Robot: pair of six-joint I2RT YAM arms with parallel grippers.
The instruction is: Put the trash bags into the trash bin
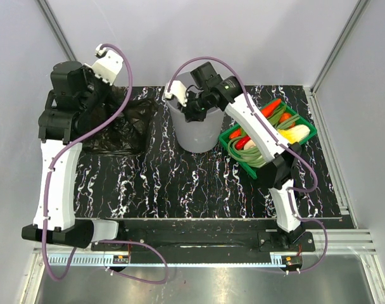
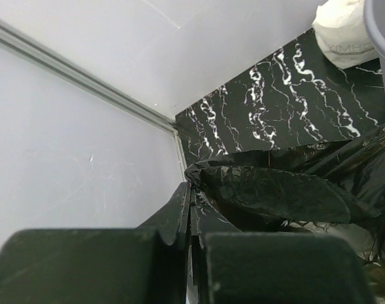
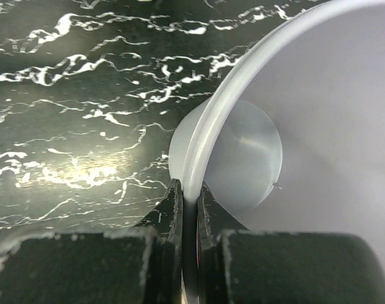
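The right gripper (image 3: 189,193) pinches the rim of the grey bin (image 1: 195,133), which stands at upper centre of the overhead view. The left gripper (image 2: 189,196) is clamped on the black bag (image 1: 119,126), which lies crumpled at upper left.

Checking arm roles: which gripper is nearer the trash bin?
Right. The right gripper is clamped on the trash bin rim; the left gripper is off to the bin's left, pinching the trash bag.

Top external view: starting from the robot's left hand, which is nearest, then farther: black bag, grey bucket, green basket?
1. Glossy black plastic bag, pinched in the left hand, far left.
2. Light-grey round plastic bucket, centre.
3. Green rectangular basket of vegetables, right.
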